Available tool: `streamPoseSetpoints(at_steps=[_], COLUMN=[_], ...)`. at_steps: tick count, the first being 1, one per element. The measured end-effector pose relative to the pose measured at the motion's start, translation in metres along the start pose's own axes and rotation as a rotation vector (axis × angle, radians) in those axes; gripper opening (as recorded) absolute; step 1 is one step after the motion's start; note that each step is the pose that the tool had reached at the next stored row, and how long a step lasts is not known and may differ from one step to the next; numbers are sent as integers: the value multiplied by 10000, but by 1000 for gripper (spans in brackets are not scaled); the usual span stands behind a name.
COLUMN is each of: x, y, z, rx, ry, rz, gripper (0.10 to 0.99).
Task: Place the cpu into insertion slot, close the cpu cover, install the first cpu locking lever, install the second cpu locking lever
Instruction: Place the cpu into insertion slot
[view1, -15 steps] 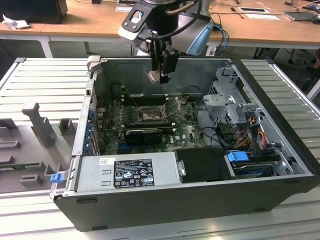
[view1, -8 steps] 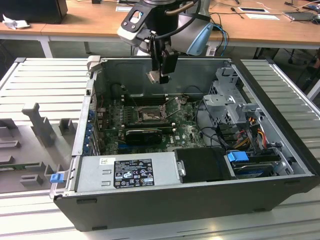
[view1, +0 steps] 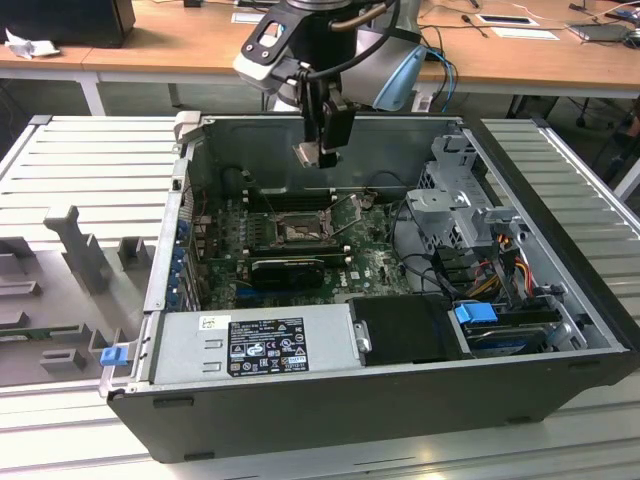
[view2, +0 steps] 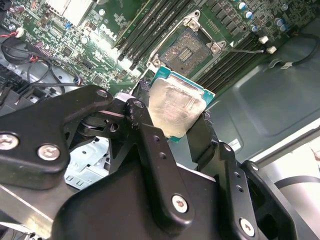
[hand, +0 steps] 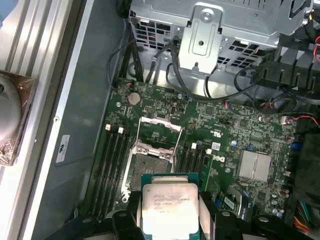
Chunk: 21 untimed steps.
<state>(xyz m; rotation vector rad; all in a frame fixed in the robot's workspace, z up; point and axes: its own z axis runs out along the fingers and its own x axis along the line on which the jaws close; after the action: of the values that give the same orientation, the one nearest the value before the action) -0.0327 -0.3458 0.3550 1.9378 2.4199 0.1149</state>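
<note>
pincer (view2: 175, 119): clamped on the cpu (view2: 177, 102) by its edges
cpu: hanging well above the insertion slot (hand: 148, 169), not seated yet
cpu cover (hand: 160, 131): flipped open, right beside the insertion slot
insertion slot: contacts showing, on the green motherboard (hand: 225, 125)

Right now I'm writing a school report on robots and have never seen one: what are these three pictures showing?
The machine is one robot arm reaching into an open computer case. One picture comes from a camera off the arm; the two others come from cameras riding near its wrist, looking past the end effector. Its two black fingers pinch the cpu, a thin square chip, by its edges. Beneath it, on the green motherboard, lies the insertion slot, uncovered, with nothing in it yet.
</note>
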Motion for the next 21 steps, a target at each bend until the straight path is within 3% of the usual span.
streamPoseSetpoints(at_steps=[21], x=[-1], y=[-4], z=[46], rx=[-4], ry=[-23], rz=[276], gripper=[541])
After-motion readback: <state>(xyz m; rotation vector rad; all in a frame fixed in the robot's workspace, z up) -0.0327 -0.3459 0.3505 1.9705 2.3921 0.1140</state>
